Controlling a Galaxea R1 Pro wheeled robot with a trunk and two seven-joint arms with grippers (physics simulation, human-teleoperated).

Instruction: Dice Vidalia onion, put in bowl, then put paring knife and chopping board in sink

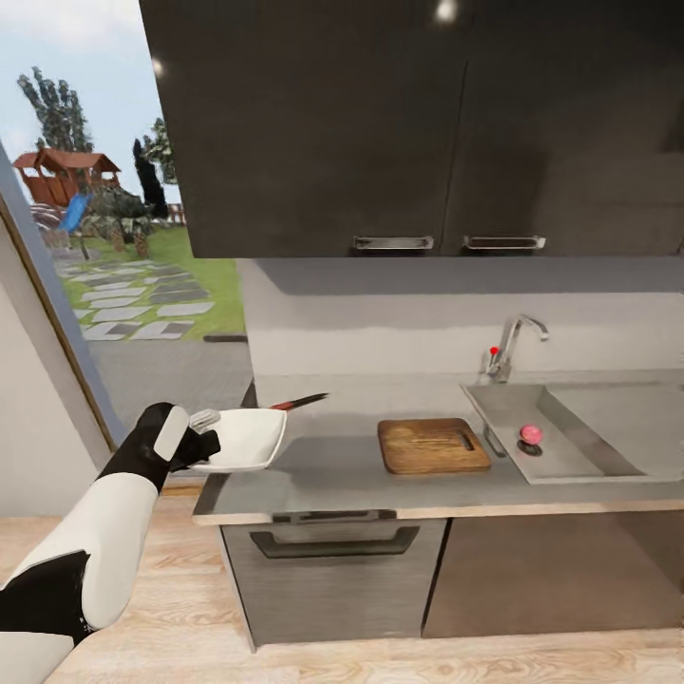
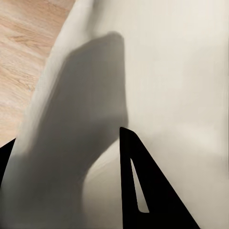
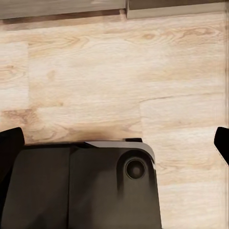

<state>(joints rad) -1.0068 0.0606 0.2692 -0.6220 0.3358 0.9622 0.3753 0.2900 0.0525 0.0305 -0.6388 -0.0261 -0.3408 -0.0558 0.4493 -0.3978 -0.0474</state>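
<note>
- My right tool (image 3: 114, 138) hangs over the wooden floor (image 3: 95, 71); on the right wrist camera its two dark tips sit at opposite edges of the picture, so it stands wide with nothing between them. Below it I see a dark part of the robot's own body (image 3: 81, 186).
- My left tool (image 1: 195, 442) is at the near left end of the desk (image 1: 342, 470), closed on the left rim of the bowl (image 1: 242, 439). On the left wrist camera one dark finger (image 2: 143, 191) lies against the bowl's white surface (image 2: 181, 71), with floor beyond its edge.
- From the head camera the bowl looks tilted, overhanging the desk's left end. I see nothing in it.
- The paring knife (image 1: 299, 402) shows just behind the bowl's far right corner, dark blade pointing right, reddish handle toward the bowl. Whether it touches the bowl I cannot tell.
- The chopping board (image 1: 432, 445) lies flat on the desk, to the right of the bowl and apart from it, bare on top, its right edge just beside the sink (image 1: 570, 427).
- In the sink, right of the board, the Vidalia onion (image 1: 530, 434) sits by the drain, a small pinkish ball well apart from both tools.
- The tap (image 1: 513, 347) stands at the sink's far left corner, beyond the board.
- Dark wall cabinets (image 1: 408, 123) hang above, and a window (image 1: 114, 237) to the left of the bowl shows a garden.
</note>
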